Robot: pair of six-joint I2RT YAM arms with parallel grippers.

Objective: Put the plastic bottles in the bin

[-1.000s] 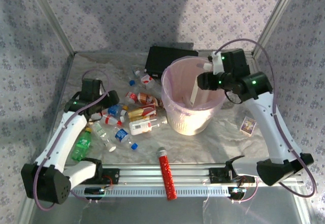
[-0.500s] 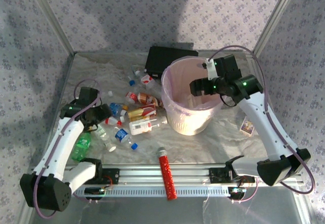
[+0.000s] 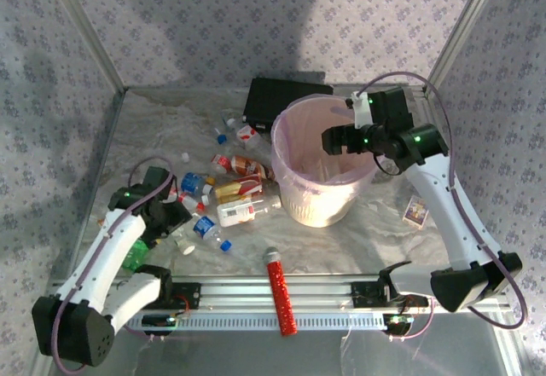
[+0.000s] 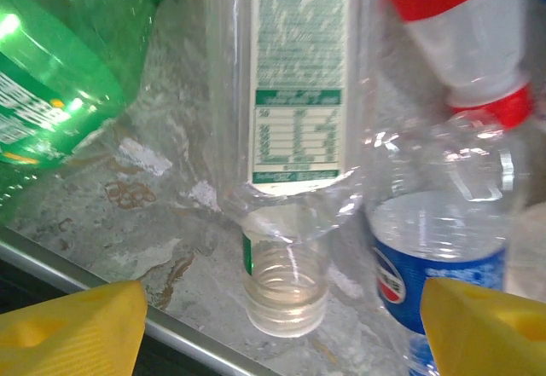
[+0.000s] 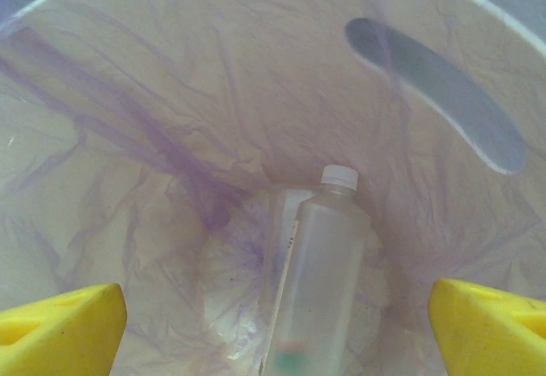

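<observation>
right fingers (image 3: pixel 330 141) over bin (image 3: pixel 299 201) | left fingers (image 3: pixel 175 216) low among bottles (image 3: pixel 235 214) | black box (image 3: pixel 273 99) behind bin

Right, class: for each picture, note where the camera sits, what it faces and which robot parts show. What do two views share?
Top external: above, behind the arms, looking down on the table; both arms, left hand and right hand show.
Left wrist: over the table, facing the green bottle and clear bottles; yellow fingertips show.
Right wrist: over the bin, facing down at a white-capped bottle inside; yellow fingertips show.
Shared: the bin, in top and right wrist.
</observation>
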